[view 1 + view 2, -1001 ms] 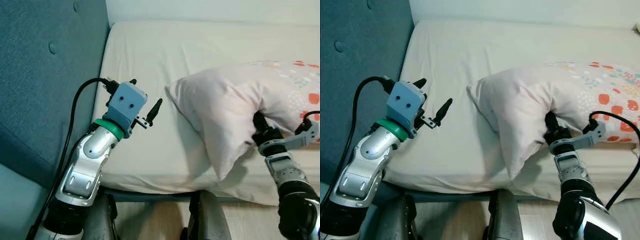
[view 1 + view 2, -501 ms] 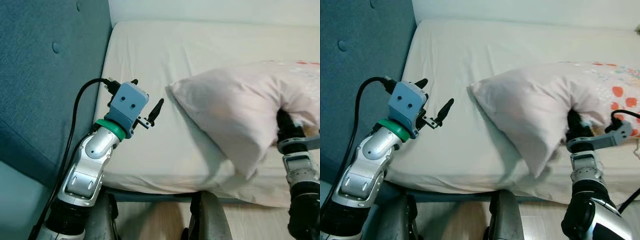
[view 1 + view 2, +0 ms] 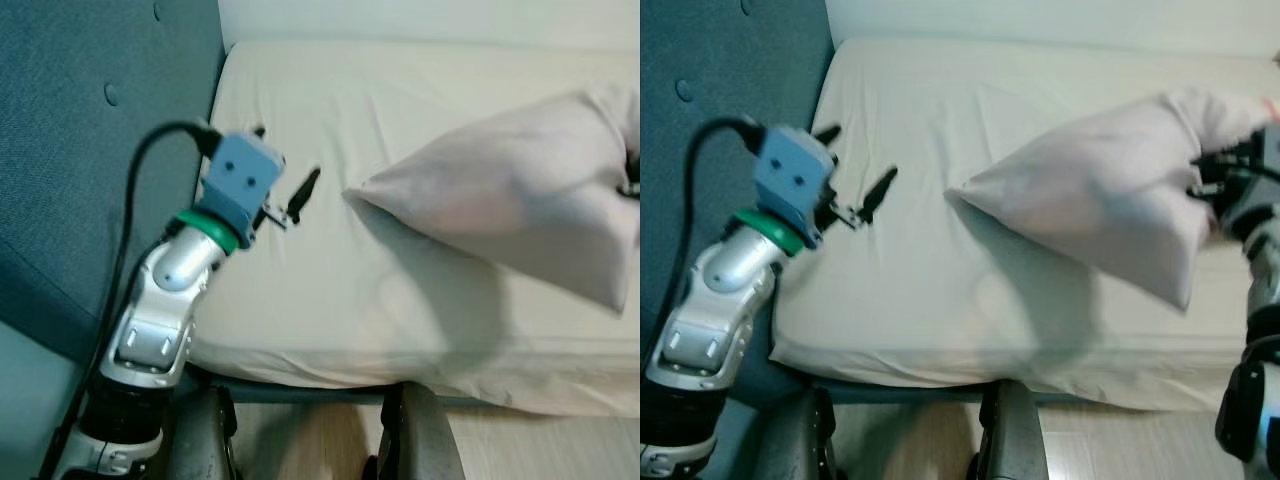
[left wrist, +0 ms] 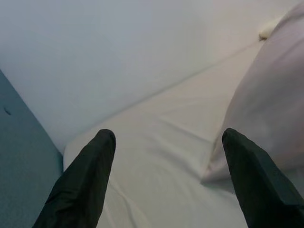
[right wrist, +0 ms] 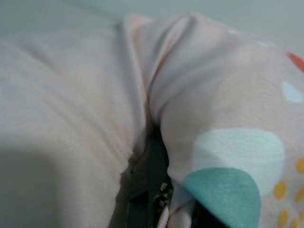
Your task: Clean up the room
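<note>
A robot stands at the near edge of a bed (image 3: 330, 330) covered by a cream sheet, with a teal padded headboard (image 3: 90, 150) along the left.

The right gripper (image 3: 1215, 185), at the right edge of the scene, pinches a fold of a pale pink pillow (image 3: 510, 200) and holds it lifted above the mattress. The pillow hangs slanted, its pointed corner aimed left toward the middle of the bed, with a shadow on the sheet beneath. In the right wrist view the patterned cloth bunches tightly around the fingers (image 5: 147, 190).

The left gripper (image 3: 275, 180) hovers over the left part of the bed, near the headboard, fingers spread and holding nothing. It is well apart from the pillow.

Risks: the grip looks to be on one bunched fold only, so the pillow's weight could likely pull the cloth free and drop it. A swing leftward could brush the pillow's corner against the left arm.

Room: the far and middle mattress lie open. The headboard closes the left side; the near edge drops off to a wooden floor (image 3: 300, 440).
</note>
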Controlling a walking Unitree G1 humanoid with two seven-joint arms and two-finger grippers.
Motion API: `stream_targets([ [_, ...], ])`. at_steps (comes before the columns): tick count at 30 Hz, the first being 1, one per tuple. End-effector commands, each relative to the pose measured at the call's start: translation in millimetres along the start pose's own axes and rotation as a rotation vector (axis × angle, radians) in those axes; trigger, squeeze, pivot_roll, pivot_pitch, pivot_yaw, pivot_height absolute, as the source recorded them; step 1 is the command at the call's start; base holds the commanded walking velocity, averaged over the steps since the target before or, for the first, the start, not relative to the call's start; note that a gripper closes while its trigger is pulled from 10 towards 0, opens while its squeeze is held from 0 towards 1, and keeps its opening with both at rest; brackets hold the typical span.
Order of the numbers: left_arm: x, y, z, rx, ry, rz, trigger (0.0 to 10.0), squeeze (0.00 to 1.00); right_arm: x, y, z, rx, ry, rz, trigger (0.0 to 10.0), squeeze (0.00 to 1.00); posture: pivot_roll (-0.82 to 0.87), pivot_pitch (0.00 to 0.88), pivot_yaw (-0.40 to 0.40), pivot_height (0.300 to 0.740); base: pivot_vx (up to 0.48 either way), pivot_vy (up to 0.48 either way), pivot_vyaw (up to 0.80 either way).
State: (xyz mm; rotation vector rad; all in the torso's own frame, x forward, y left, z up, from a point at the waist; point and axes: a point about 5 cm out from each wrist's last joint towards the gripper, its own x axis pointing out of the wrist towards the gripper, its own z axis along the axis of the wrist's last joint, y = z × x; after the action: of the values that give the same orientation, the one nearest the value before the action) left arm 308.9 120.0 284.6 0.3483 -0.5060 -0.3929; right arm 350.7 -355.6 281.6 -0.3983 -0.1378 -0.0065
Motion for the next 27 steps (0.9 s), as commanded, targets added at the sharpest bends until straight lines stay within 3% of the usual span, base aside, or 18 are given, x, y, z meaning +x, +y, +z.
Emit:
stream_targets([
  [1,-0.4,4.2,9,-0.024,-0.026,-0.013,10.0,0.0,3.7,0.9,10,-0.067,-0.012,0.041,0.0,0.0,0.11,0.148,-0.007,0.545,0.0,0.0,0.0],
  [6,1.8,15.5,32,-0.059,-0.099,-0.003,10.0,0.0,20.7,17.8,42,-0.076,-0.116,0.153,0.0,0.0,0.1,0.144,-0.024,0.545,0.0,0.0,0.0],
  [7,3.0,22.9,44,-0.086,-0.139,0.022,10.0,0.0,30.6,37.3,55,-0.07,-0.16,0.26,0.0,0.0,0.11,0.143,-0.029,0.545,0.0,0.0,0.0],
  [8,3.0,22.9,44,-0.086,-0.139,0.022,10.0,0.0,30.6,37.3,55,-0.07,-0.16,0.26,0.0,0.0,0.11,0.143,-0.029,0.545,0.0,0.0,0.0],
  [10,3.3,35.3,66,-0.172,-0.218,0.068,10.0,0.0,45.9,84.9,78,-0.076,-0.246,0.503,0.0,0.0,0.13,0.141,-0.043,0.545,0.0,0.0,0.0],
  [12,3.3,35.3,66,-0.172,-0.218,0.068,10.0,0.0,45.9,84.9,78,-0.076,-0.246,0.503,0.0,0.0,0.13,0.141,-0.043,0.545,0.0,0.0,0.0],
  [13,2.8,38.6,72,-0.21,-0.242,0.08,10.0,0.0,49.6,102.4,86,-0.089,-0.276,0.585,0.0,0.0,0.13,0.141,-0.043,0.545,0.0,0.0,0.0],
  [15,2.8,38.6,72,-0.21,-0.242,0.08,10.0,0.0,49.6,102.4,86,-0.089,-0.276,0.585,0.0,0.0,0.13,0.141,-0.043,0.545,0.0,0.0,0.0],
  [16,0.9,42.8,77,-0.25,-0.263,0.092,10.0,0.0,53.0,126.3,101,-0.11,-0.331,0.699,0.0,0.0,0.14,0.14,-0.048,0.545,0.0,0.0,0.0],
  [17,-1.2,46.1,82,-0.277,-0.279,0.093,10.0,0.0,53.1,151.6,118,-0.145,-0.387,0.844,0.0,0.0,0.15,0.141,-0.053,0.545,0.0,0.0,0.0],
  [19,-1.2,46.1,82,-0.277,-0.279,0.093,10.0,0.0,53.1,151.6,118,-0.145,-0.387,0.844,0.0,0.0,0.15,0.141,-0.053,0.545,0.0,0.0,0.0],
  [20,-3.6,49.0,86,-0.291,-0.288,0.084,10.0,0.0,49.9,173.2,132,-0.183,-0.435,0.991,0.0,0.0,0.15,0.141,-0.053,0.545,0.0,0.0,0.0],
  [21,-3.6,49.0,86,-0.291,-0.288,0.084,10.0,0.0,49.9,173.2,132,-0.183,-0.435,0.991,0.0,0.0,0.15,0.141,-0.053,0.545,0.0,0.0,0.0],
  [22,-5.6,51.1,89,-0.303,-0.295,0.073,10.0,0.0,43.5,191.4,144,-0.202,-0.483,1.14,0.0,0.0,0.15,0.141,-0.053,0.545,0.0,0.0,0.0],
  [23,-5.6,51.1,89,-0.303,-0.295,0.073,10.0,0.0,43.5,191.4,144,-0.202,-0.483,1.14,0.0,0.0,0.15,0.141,-0.053,0.545,0.0,0.0,0.0],
  [24,-7.1,52.7,91,-0.31,-0.297,0.064,10.0,0.0,33.9,202.1,155,-0.225,-0.545,1.263,0.0,0.0,0.15,0.141,-0.053,0.545,0.0,0.0,0.0],
  [25,-7.1,52.7,91,-0.31,-0.297,0.064,10.0,0.0,33.9,202.1,155,-0.225,-0.545,1.263,0.0,0.0,0.15,0.141,-0.053,0.545,0.0,0.0,0.0],
  [27,-8.9,53.9,93,-0.325,-0.294,0.054,10.0,0.0,25.5,198.4,183,-0.252,-0.698,1.235,0.0,0.0,0.15,0.143,-0.052,0.545,0.0,0.0,0.0],
])
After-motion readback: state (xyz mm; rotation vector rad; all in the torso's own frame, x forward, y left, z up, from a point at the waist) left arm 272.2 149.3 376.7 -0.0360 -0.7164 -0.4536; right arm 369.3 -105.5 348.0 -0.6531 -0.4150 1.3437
